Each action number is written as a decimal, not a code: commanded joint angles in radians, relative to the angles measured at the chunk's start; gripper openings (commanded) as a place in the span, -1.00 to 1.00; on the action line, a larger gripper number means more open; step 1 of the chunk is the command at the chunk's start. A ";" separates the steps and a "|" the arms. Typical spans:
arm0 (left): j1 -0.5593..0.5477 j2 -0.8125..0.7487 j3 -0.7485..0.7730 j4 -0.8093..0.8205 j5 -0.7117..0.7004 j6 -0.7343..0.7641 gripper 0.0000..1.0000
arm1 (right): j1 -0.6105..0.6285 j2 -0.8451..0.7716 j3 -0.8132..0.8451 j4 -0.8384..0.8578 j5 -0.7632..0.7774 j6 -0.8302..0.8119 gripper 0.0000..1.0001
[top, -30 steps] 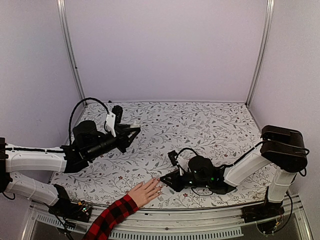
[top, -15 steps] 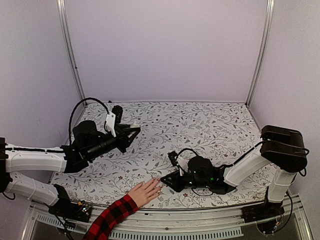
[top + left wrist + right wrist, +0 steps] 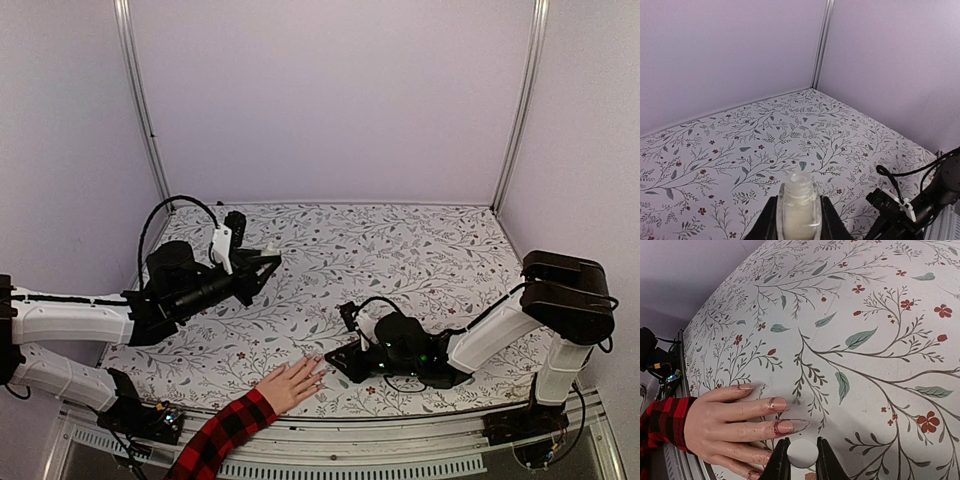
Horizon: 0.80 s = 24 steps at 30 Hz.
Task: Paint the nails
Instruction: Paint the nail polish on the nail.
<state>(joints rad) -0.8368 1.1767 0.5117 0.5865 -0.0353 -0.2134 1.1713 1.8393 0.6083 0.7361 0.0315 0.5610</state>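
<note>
A light-skinned hand (image 3: 290, 385) in a red-and-black plaid sleeve (image 3: 222, 434) lies flat at the table's near edge. In the right wrist view its nails (image 3: 785, 426) are long, pale and glossy, with reddish smears around the cuticles. My right gripper (image 3: 803, 441) is shut on a round white cap (image 3: 802, 453), right beside the fingertips and just below the middle nail. In the top view it (image 3: 335, 364) sits low, right of the hand. My left gripper (image 3: 798, 199) is shut on a small clear uncapped bottle (image 3: 799, 215), held above the table at the left (image 3: 268, 262).
A floral-patterned cloth (image 3: 400, 250) covers the table. Lilac walls with metal corner posts (image 3: 515, 110) enclose the back and sides. A black cable (image 3: 175, 205) loops over the left arm. The right arm's base (image 3: 512, 415) stands at the near right.
My right arm has edged very slightly to the right beside the fingertips. The hand and the left arm have not moved.
</note>
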 commanded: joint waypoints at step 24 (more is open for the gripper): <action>0.006 0.021 0.040 0.034 0.011 0.006 -1.00 | -0.004 -0.091 -0.033 -0.031 0.055 0.008 -1.00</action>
<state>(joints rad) -0.8368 1.1915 0.5236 0.5869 -0.0338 -0.2134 1.1706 1.7863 0.5846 0.7071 0.0582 0.5644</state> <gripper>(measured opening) 0.214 0.162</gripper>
